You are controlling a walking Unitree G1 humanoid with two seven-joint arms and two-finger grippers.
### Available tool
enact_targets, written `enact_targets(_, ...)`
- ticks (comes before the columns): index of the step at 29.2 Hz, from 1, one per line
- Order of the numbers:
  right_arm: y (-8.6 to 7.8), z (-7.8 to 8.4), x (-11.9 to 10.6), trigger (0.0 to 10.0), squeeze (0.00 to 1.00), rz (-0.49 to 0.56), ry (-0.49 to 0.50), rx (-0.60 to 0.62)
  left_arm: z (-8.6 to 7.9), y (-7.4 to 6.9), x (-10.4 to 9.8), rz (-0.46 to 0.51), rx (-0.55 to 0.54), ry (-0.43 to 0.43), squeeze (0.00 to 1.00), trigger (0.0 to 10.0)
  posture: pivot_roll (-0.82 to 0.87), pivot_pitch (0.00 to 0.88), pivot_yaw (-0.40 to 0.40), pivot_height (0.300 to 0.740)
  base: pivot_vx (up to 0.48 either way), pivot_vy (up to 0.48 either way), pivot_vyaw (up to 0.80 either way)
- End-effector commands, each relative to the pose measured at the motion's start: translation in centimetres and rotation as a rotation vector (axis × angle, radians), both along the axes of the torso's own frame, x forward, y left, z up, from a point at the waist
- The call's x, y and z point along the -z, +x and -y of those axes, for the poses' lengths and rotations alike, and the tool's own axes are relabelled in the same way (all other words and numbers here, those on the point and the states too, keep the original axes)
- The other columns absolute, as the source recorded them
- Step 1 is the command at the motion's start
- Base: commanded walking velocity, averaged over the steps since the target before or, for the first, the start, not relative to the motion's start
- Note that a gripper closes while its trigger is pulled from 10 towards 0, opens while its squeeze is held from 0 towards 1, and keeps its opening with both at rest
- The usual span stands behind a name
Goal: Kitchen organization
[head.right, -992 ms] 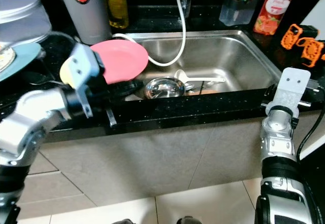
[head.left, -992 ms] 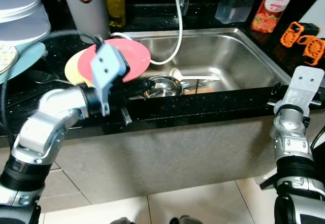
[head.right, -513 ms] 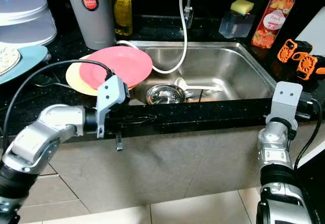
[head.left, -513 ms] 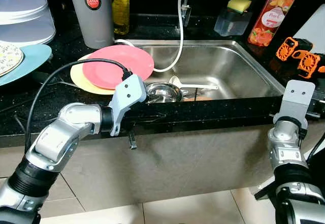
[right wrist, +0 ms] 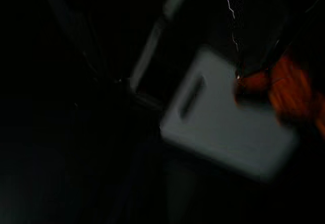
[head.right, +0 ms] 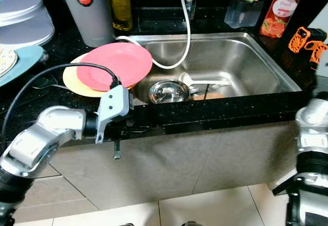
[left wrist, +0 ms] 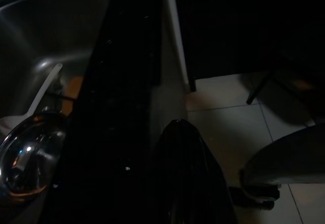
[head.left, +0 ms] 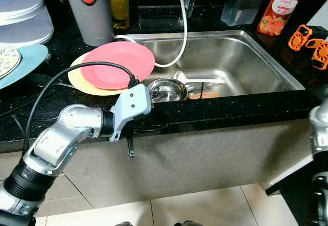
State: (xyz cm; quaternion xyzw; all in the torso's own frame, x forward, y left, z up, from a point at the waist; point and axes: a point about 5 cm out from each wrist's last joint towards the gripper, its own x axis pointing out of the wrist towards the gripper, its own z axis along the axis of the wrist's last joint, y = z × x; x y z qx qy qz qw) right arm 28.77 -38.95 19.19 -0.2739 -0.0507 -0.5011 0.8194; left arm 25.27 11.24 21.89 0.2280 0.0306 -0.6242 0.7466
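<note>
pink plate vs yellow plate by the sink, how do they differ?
Colour: the round pink plate is salmon pink; the round yellow plate is pale yellow.
Position: the pink plate lies on top and overhangs the steel sink; the yellow plate lies beneath, further left on the black counter.
Visibility: pink fully shown, yellow a crescent.
Both lie flat.

The tall grey cylindrical container (head.left: 88, 8) carries a round red label; its small white text reads "JAPAN".
</note>
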Motion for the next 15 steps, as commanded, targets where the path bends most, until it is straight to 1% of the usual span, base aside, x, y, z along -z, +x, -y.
enact_targets(1,-1.6,1.2,3.7,10.0,0.00,-0.147,0.088,0.068,0.0,-0.6,0.0,-0.009,0.035,0.026,0.00,10.0,0.12,0.043,-0.045,0.740,0.000,0.000,0.00)
enact_targets(2,-2.2,1.3,5.1,10.0,0.00,-0.209,0.107,0.077,0.0,-0.6,-0.1,0.003,0.034,0.023,0.00,10.0,0.11,0.045,-0.045,0.740,0.000,0.000,0.00)
enact_targets(3,-2.2,1.3,5.1,10.0,0.00,-0.209,0.107,0.077,0.0,-0.6,-0.1,0.003,0.034,0.023,0.00,10.0,0.11,0.045,-0.045,0.740,0.000,0.000,0.00)
enact_targets(4,-2.7,1.4,6.0,10.0,0.00,-0.251,0.119,0.083,0.0,-0.6,-0.3,0.011,0.032,0.021,0.00,10.0,0.11,0.045,-0.045,0.740,0.000,0.000,0.00)
enact_targets(5,-3.2,1.2,7.6,10.0,0.00,-0.316,0.142,0.075,-0.1,-0.4,-0.7,0.043,0.014,0.010,0.00,10.0,0.11,0.046,-0.043,0.740,0.000,0.000,0.00)
enact_targets(6,-3.2,1.2,7.6,10.0,0.00,-0.316,0.142,0.075,-0.1,-0.4,-0.7,0.043,0.014,0.010,0.00,10.0,0.11,0.046,-0.043,0.740,0.000,0.000,0.00)
enact_targets(7,-3.7,0.5,9.8,10.0,0.00,-0.414,0.201,0.027,-0.5,0.2,-1.4,0.091,-0.030,-0.008,0.00,10.0,0.11,0.046,-0.041,0.740,0.000,0.000,0.00)
enact_targets(8,-3.7,0.5,9.8,10.0,0.00,-0.414,0.201,0.027,-0.5,0.2,-1.4,0.091,-0.030,-0.008,0.00,10.0,0.11,0.046,-0.041,0.740,0.000,0.000,0.00)
enact_targets(9,-4.1,-0.3,11.7,10.0,0.00,-0.480,0.245,-0.013,-1.0,0.9,-2.3,0.152,-0.089,-0.023,0.00,10.0,0.10,0.047,-0.041,0.740,0.000,0.000,0.00)
enact_targets(10,-4.1,-0.3,11.7,10.0,0.00,-0.480,0.245,-0.013,-1.0,0.9,-2.3,0.152,-0.089,-0.023,0.00,10.0,0.10,0.047,-0.041,0.740,0.000,0.000,0.00)
enact_targets(11,-4.2,-1.9,13.8,10.0,0.00,-0.557,0.308,-0.107,-2.0,1.8,-3.5,0.242,-0.180,-0.030,0.00,10.0,0.11,0.050,-0.043,0.740,0.000,0.000,0.00)
enact_targets(12,-4.1,-3.5,15.4,10.0,0.00,-0.616,0.351,-0.191,-3.2,2.5,-4.8,0.320,-0.269,-0.033,0.00,10.0,0.11,0.050,-0.045,0.740,0.000,0.000,0.00)
enact_targets(13,-4.1,-3.5,15.4,10.0,0.00,-0.616,0.351,-0.191,-3.2,2.5,-4.8,0.320,-0.269,-0.033,0.00,10.0,0.11,0.050,-0.045,0.740,0.000,0.000,0.00)
enact_targets(14,-3.8,-5.0,16.5,10.0,0.00,-0.654,0.380,-0.263,-4.4,3.0,-5.9,0.387,-0.347,-0.030,0.00,10.0,0.11,0.050,-0.045,0.740,0.000,0.000,0.00)
enact_targets(15,-3.8,-5.0,16.5,10.0,0.00,-0.654,0.380,-0.263,-4.4,3.0,-5.9,0.387,-0.347,-0.030,0.00,10.0,0.11,0.050,-0.045,0.740,0.000,0.000,0.00)
